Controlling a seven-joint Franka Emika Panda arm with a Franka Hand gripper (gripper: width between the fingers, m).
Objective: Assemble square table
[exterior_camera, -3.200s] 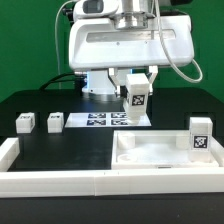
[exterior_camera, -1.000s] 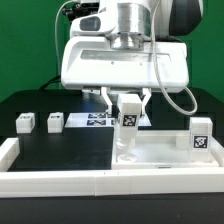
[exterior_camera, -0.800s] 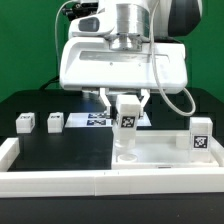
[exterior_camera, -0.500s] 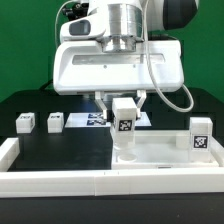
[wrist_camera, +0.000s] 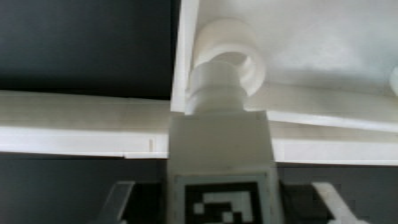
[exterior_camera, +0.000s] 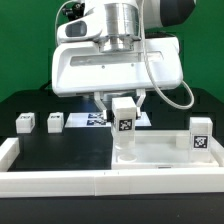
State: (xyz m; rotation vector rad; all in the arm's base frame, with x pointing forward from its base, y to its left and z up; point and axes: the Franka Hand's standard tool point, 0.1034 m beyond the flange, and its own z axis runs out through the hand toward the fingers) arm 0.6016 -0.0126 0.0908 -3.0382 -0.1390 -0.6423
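Now | end effector [exterior_camera: 122,104] pinched on an upright leg [exterior_camera: 123,122] at frame centre | leg held vertical, apparently so its tip can be seated in the corner socket [wrist_camera: 240,55] | panel [exterior_camera: 165,163] laid rim-up on the table [exterior_camera: 70,150], lower right

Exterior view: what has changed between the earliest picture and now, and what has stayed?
The end effector, shut on a short white tagged leg, came down and carried the leg over a corner of the large white square plastic panel. Two loose white legs, the marker board and the upright leg at the exterior view's right stayed put.
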